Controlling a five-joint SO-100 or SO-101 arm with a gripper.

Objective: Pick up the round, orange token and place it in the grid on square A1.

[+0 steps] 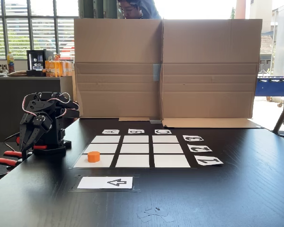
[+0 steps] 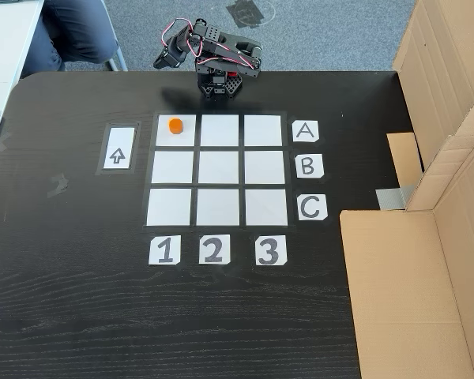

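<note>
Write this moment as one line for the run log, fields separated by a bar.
token: resting on square A1 | gripper: folded by its base, apart from the grid, closed

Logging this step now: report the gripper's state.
Gripper: closed; folded at the arm's base, holding nothing. The token sits apart on square A1.

Colours on the black table

The token (image 1: 93, 156) is bright orange. The grid (image 2: 218, 170) has nine white squares with black gaps. The label cards (image 2: 306, 131) are white with black letters and numbers. The far cardboard wall (image 1: 163, 68) is brown.
</note>
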